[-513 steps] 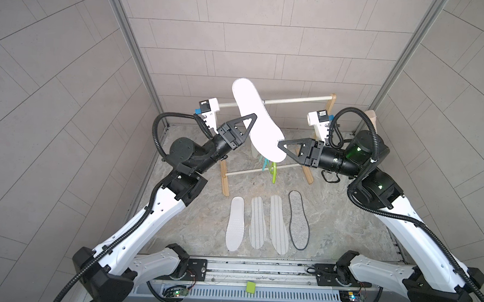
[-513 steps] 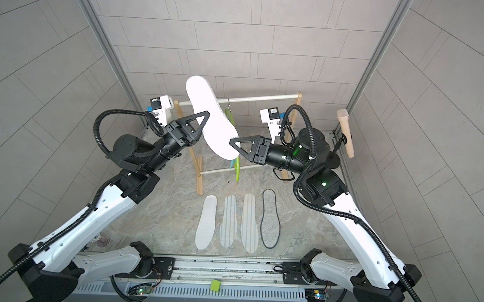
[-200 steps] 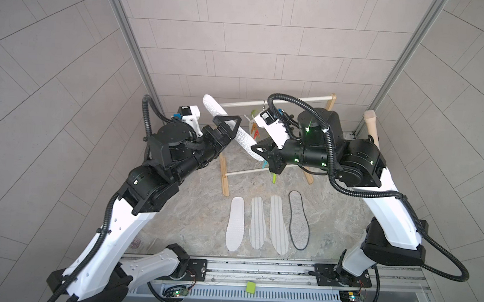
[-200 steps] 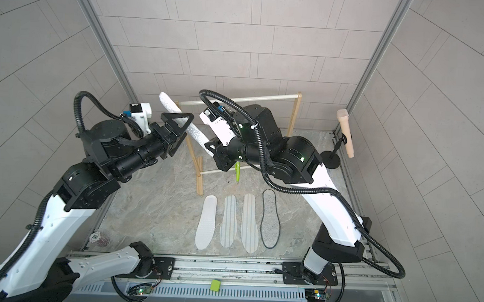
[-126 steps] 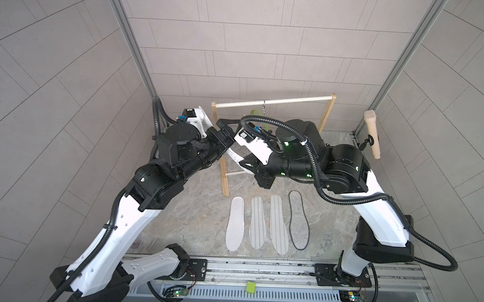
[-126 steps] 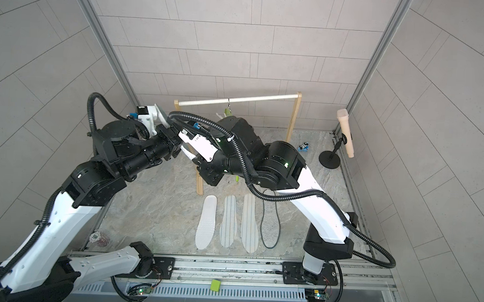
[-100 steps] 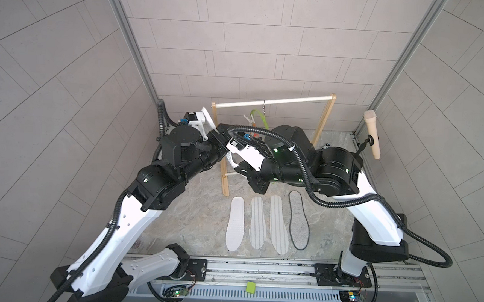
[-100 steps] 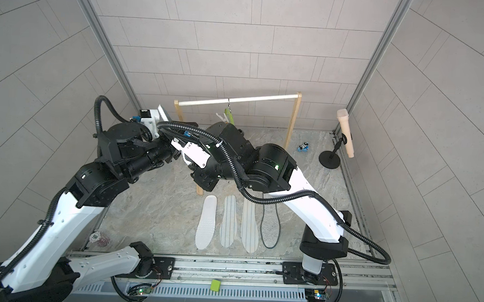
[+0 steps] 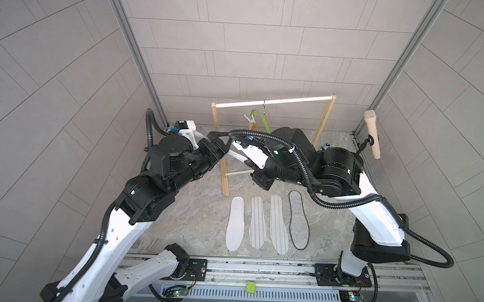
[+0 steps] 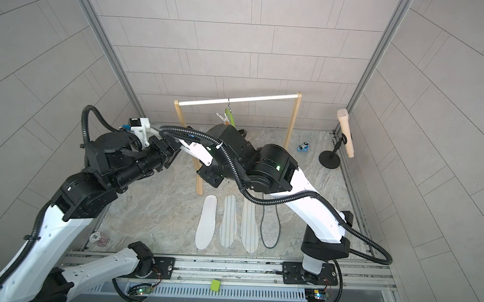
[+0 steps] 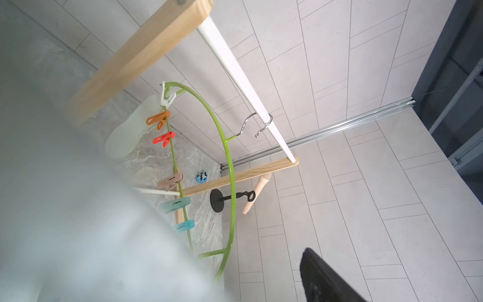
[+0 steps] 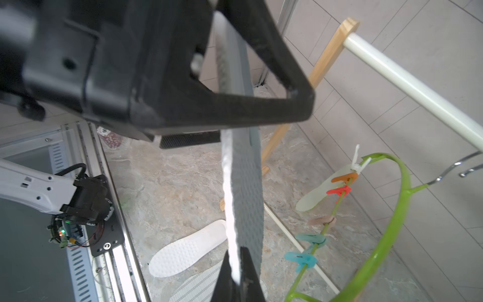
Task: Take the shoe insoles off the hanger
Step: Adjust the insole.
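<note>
The right gripper was clamped on one end of the white insole, which it held edge-on in the air left of centre, just beside the left post of the wooden rack. The left gripper stood with its jaws apart astride the other end. Thin and light, this insole would likely flex and droop, so a firm pinch across an end suits it. At the far side a pale mint insole hung pinned by a white clothespin on the lime-green hanger. On the near floor lay four insoles in a row. The rack's post and the open left gripper crowded any way down.
</note>
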Robot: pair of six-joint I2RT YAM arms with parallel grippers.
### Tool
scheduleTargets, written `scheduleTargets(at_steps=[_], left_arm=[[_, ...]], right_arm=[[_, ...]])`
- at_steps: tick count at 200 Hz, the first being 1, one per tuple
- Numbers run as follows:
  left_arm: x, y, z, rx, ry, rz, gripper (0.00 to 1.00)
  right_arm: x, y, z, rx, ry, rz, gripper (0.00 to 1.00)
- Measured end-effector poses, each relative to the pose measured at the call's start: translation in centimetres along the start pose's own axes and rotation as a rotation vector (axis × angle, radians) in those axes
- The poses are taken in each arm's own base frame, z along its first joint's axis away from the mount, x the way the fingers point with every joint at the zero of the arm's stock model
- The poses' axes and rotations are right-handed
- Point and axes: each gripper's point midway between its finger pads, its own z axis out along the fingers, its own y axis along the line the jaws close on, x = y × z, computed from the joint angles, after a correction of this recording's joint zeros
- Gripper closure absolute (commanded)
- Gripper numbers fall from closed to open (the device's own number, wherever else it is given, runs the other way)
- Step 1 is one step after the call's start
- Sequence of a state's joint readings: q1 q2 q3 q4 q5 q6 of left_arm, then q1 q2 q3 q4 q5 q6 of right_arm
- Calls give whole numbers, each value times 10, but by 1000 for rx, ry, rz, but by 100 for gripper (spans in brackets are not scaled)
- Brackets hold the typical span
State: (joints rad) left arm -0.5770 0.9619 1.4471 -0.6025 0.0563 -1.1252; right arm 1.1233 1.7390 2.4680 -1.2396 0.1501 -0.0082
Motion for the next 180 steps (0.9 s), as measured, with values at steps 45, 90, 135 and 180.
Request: scheduleTargets(at_steps=[45, 90, 135, 180], left_arm=[[7, 4, -8, -7, 45, -43, 16], [9, -3, -8, 20, 62, -132, 18], [11, -11, -1, 47, 83, -195, 29], [15, -7, 9, 30, 110, -205, 71]], right_arm=[[2, -15, -16, 62, -11, -26, 100], [7, -11, -13, 56, 9, -58, 100], [6, 3, -13, 32, 5, -100, 100], [7, 16, -5, 23, 22, -140, 100]])
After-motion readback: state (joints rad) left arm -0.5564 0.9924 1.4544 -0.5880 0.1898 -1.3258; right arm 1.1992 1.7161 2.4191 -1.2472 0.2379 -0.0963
